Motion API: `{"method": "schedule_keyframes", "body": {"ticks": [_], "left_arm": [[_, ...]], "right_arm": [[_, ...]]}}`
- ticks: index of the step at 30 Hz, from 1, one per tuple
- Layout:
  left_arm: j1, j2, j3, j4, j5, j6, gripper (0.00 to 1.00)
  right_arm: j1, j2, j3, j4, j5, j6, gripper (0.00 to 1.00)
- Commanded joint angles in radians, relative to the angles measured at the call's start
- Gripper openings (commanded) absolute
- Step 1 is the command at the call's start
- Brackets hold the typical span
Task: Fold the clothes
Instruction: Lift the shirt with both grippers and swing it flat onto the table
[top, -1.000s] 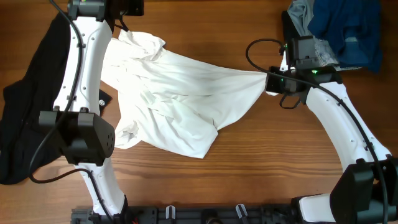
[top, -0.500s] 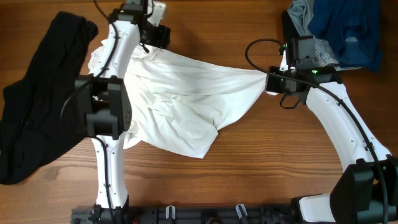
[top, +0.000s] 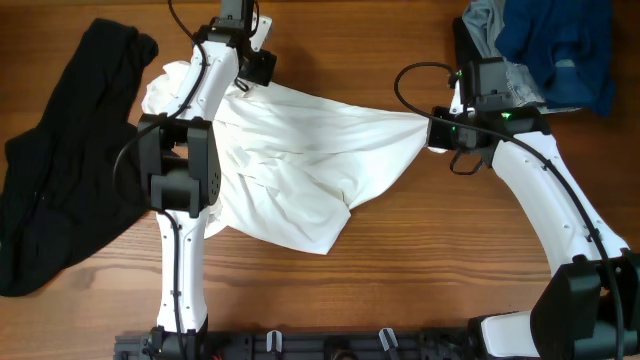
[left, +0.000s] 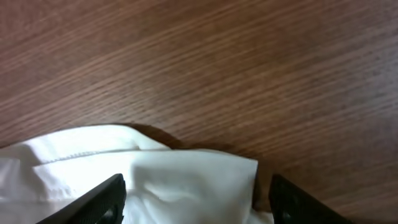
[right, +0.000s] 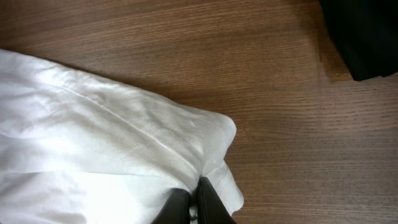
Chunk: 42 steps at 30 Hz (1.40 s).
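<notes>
While my right gripper (right: 194, 200) pinches the right corner of the T-shirt (top: 300, 150), I'd sink my wide-open, empty left gripper (left: 196, 193) deep over its far edge before closing tbh.

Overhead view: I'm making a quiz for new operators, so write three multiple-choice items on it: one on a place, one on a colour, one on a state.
1. Where does the white T-shirt lie?
A. on the table, from the left gripper to the right gripper
B. in a basket
C. on the floor

2. What colour is the garment at the picture's left edge?
A. red
B. black
C. yellow

3. What is the right gripper doing?
A. open over bare wood
B. holding a cup
C. shut on the T-shirt

Answers:
1 A, the shirt spans the wood between them.
2 B, it is plain black.
3 C, the right wrist view shows its fingers pinched on white fabric.
</notes>
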Motion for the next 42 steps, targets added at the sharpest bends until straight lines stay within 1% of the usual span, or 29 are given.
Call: {"method": "schedule_keyframes", "body": {"ticks": [1, 5, 6, 7, 8, 9, 10, 12, 17, 20, 22, 25, 29, 30, 35, 39, 42], "left_arm": [[0.005, 0.013, -0.001, 0.021, -0.024, -0.008, 0.72], [0.002, 0.040, -0.001, 0.007, -0.023, -0.016, 0.64], [0.002, 0.048, -0.001, 0.000, -0.021, -0.016, 0.61], [0.002, 0.051, -0.001, -0.010, -0.014, -0.016, 0.55], [0.002, 0.055, -0.001, -0.015, -0.013, -0.022, 0.43], [0.002, 0.055, -0.001, -0.013, -0.017, -0.039, 0.27], [0.003, 0.055, -0.001, -0.010, -0.018, -0.044, 0.17], [0.004, 0.054, 0.001, 0.006, -0.066, -0.107, 0.04], [0.010, -0.017, 0.003, 0.018, -0.122, -0.199, 0.04], [0.031, -0.138, 0.014, 0.024, -0.122, -0.243, 0.04], [0.048, -0.234, 0.020, 0.024, -0.121, -0.269, 0.04], [0.079, -0.460, 0.020, 0.005, -0.122, -0.275, 0.04], [0.101, -0.703, 0.020, -0.032, -0.122, -0.275, 0.04], [0.104, -0.791, 0.020, -0.047, -0.123, -0.274, 0.04], [0.104, -1.076, 0.020, -0.079, -0.185, -0.266, 0.04], [0.104, -1.260, 0.020, -0.113, -0.185, -0.243, 0.04], [0.104, -1.385, 0.020, -0.123, -0.185, -0.243, 0.04]], "right_arm": [[-0.003, 0.009, 0.018, 0.006, -0.008, -0.005, 0.04], [-0.003, 0.009, 0.018, 0.010, -0.008, -0.005, 0.04], [-0.003, 0.009, 0.018, 0.010, -0.008, -0.005, 0.04], [-0.003, 0.009, 0.018, 0.010, -0.008, -0.005, 0.04], [-0.003, 0.009, 0.018, 0.012, -0.008, -0.005, 0.04], [-0.003, 0.009, 0.018, 0.016, -0.008, -0.005, 0.04], [-0.003, 0.009, 0.018, 0.018, -0.008, -0.005, 0.04], [-0.003, 0.009, 0.018, 0.037, -0.008, -0.024, 0.04], [-0.003, 0.008, 0.019, 0.111, 0.010, -0.040, 0.04], [-0.005, 0.008, 0.039, 0.124, 0.010, -0.058, 0.04], [-0.008, 0.003, 0.084, 0.108, 0.010, -0.074, 0.04], [-0.028, -0.014, 0.254, 0.008, 0.022, -0.119, 0.04], [-0.067, -0.029, 0.462, -0.162, 0.021, -0.162, 0.04], [-0.080, -0.043, 0.535, -0.224, 0.017, -0.167, 0.04], [-0.108, -0.153, 0.767, -0.410, -0.009, -0.208, 0.04], [-0.126, -0.278, 0.873, -0.487, 0.007, -0.214, 0.04], [-0.130, -0.401, 0.898, -0.519, 0.095, -0.211, 0.04]]}}
